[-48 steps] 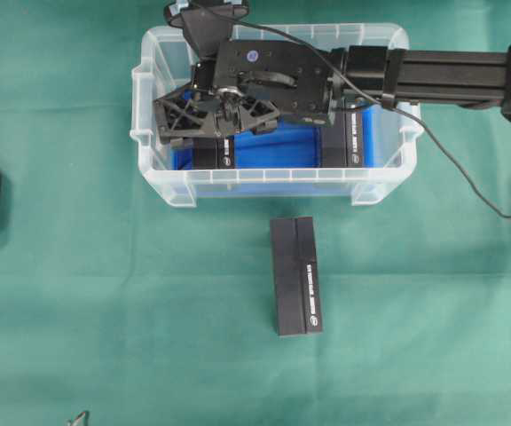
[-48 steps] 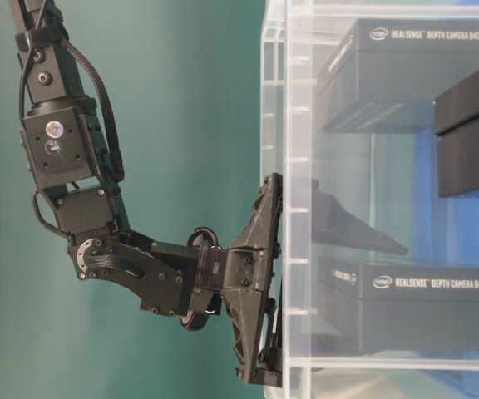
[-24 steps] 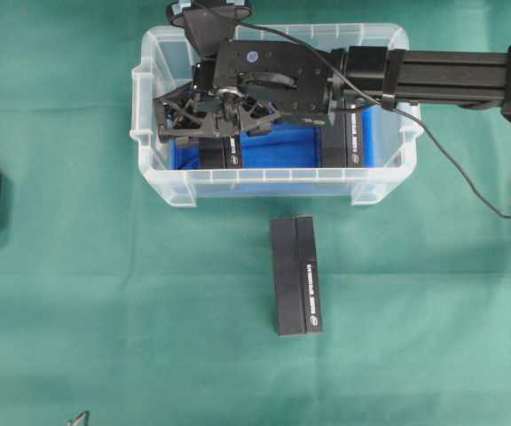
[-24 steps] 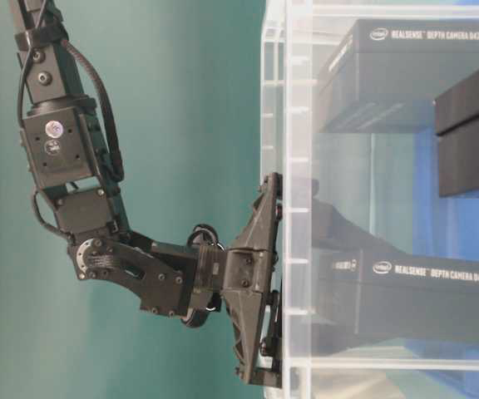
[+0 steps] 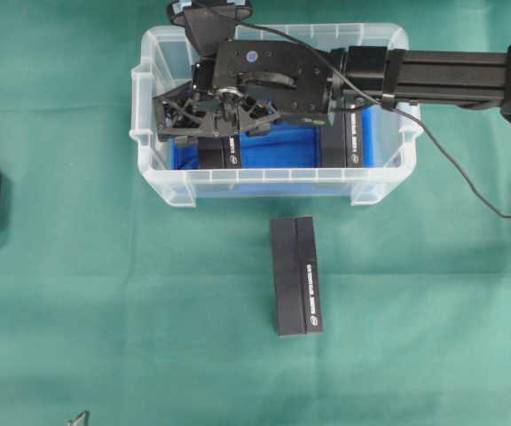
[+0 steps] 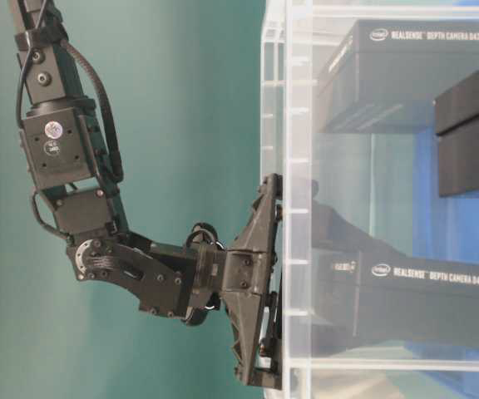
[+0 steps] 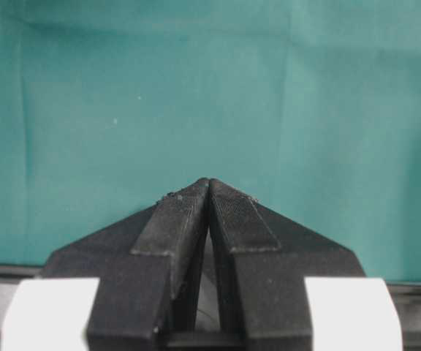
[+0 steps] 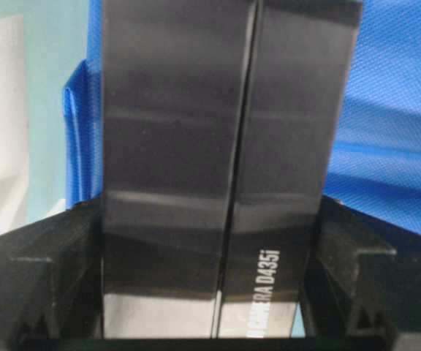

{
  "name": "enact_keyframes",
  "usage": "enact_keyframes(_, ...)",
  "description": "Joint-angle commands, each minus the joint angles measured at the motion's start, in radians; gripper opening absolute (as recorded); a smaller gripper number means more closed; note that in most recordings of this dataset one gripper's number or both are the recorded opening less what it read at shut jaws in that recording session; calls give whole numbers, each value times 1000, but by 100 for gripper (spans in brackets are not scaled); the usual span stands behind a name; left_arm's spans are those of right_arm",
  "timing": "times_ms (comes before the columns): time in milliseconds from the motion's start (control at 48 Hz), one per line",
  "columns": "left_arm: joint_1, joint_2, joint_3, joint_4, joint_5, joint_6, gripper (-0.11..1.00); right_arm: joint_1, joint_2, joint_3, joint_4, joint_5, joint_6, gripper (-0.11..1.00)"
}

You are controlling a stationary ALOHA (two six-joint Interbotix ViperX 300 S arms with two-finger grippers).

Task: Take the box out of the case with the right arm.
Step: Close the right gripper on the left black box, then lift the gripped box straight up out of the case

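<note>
2 lattice fingers of the right tool (image 5: 213,122) close on a black box (image 8: 218,183) low inside the case (image 5: 162,182), grip made, lift pending. Beside it, another box (image 5: 344,138) waits; 1 box (image 5: 295,275) lies outside on the green desk (image 5: 105,311). Well apart, the left tool (image 7: 209,191) is closed and empty.

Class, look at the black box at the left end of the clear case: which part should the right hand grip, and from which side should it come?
Grip the black box across its two long side faces, coming straight down from above. It stands on its long narrow side on the case floor, walls blocking sideways access; the right hand already straddles it so.
</note>
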Motion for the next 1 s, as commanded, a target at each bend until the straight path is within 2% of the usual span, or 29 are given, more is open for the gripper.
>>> enact_keyframes(0,2,3,-12,2,-6,0,0,3,-46,-37,-5,20,8,68)
enact_keyframes(334,2,6,-14,2,-6,0,0,3,-120,-115,-9,155,17,68)
enact_keyframes(834,0,6,-14,2,-6,-2,0,3,-132,-413,-74,445,14,68)
enact_keyframes(980,0,6,-14,2,-6,-2,0,3,-132,-466,-83,482,12,68)
